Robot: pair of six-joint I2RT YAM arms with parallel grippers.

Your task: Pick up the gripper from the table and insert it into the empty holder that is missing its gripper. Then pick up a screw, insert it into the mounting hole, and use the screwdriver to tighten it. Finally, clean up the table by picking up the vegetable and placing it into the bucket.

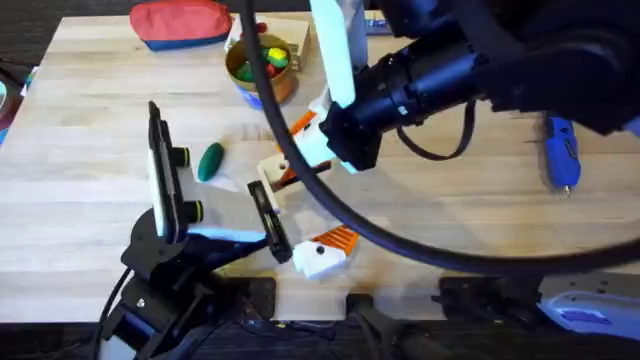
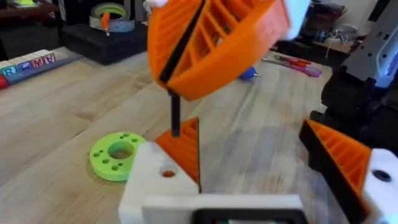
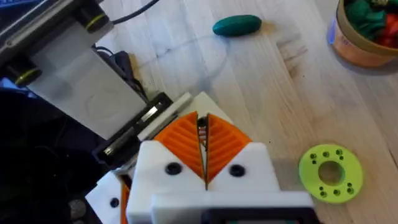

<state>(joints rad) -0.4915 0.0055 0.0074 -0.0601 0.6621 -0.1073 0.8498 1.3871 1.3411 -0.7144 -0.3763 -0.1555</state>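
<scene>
A pale wooden table point(image 1: 100, 130) carries a red pouch point(image 1: 180, 22) at its far edge, beside the bucket point(image 1: 262, 68) holding bright toys. The vegetable point(image 1: 210, 160) lies on bare wood, near the left tool point(image 1: 285, 225), whose orange pads stand apart. The right tool point(image 3: 204, 146) has its orange pads pressed together on a thin dark shaft. A green ring point(image 3: 330, 172) lies just beside it. The blue-handled screwdriver point(image 1: 562, 152) rests well apart at the right.
</scene>
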